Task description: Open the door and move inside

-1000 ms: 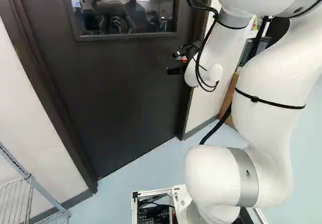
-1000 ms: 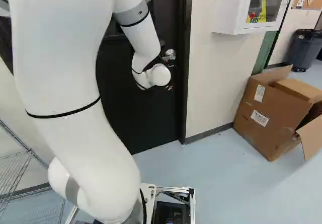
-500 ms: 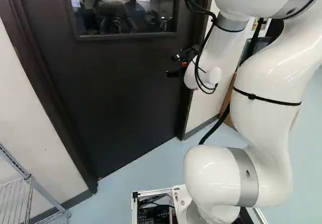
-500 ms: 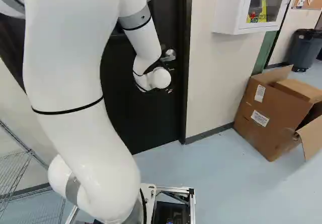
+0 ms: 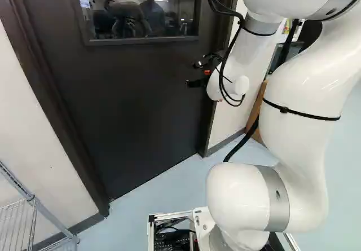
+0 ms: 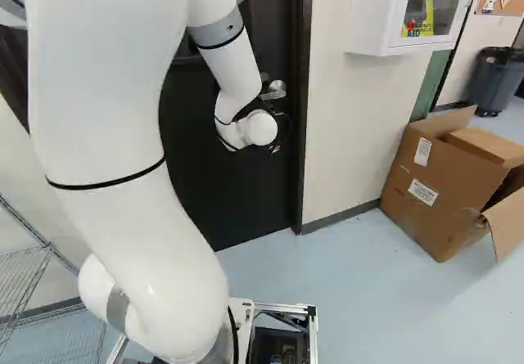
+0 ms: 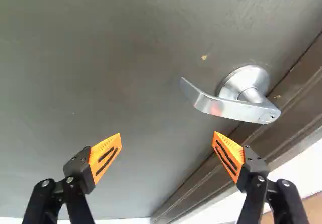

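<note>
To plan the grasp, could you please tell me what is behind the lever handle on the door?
Behind the lever handle are its round metal plate and the dark face of the door. The lever hides part of the plate and a strip of door.

"AED" on sign (image 6: 420, 22), wall cab. (image 6: 372, 16)

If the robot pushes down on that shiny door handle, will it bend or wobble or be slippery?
The door handle looks like solid metal, so it probably won't bend. Its smooth shine suggests it might be a bit slippery. It's mounted on a round plate on the door, so it would likely turn rather than fall off.
</note>
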### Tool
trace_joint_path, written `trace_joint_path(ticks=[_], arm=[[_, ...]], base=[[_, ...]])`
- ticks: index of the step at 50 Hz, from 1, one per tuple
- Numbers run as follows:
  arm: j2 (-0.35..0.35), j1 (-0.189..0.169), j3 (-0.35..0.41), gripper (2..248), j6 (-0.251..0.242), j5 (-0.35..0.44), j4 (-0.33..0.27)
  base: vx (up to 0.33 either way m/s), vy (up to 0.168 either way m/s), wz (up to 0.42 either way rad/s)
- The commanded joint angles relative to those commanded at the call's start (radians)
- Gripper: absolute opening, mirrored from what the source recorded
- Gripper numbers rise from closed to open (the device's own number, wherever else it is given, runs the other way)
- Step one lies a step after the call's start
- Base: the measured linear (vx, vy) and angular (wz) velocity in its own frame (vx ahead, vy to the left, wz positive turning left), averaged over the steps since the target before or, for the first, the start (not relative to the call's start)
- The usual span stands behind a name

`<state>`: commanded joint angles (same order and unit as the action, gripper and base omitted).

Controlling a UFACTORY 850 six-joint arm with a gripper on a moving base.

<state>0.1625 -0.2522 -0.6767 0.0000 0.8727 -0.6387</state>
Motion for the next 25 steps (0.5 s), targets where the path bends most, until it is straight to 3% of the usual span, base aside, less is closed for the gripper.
trace_joint_path(ticks=[25], arm=[[-0.078,-0.003,0.027,247,0.000,0.000,0.000]], base=[[0.000,0.000,0.000]])
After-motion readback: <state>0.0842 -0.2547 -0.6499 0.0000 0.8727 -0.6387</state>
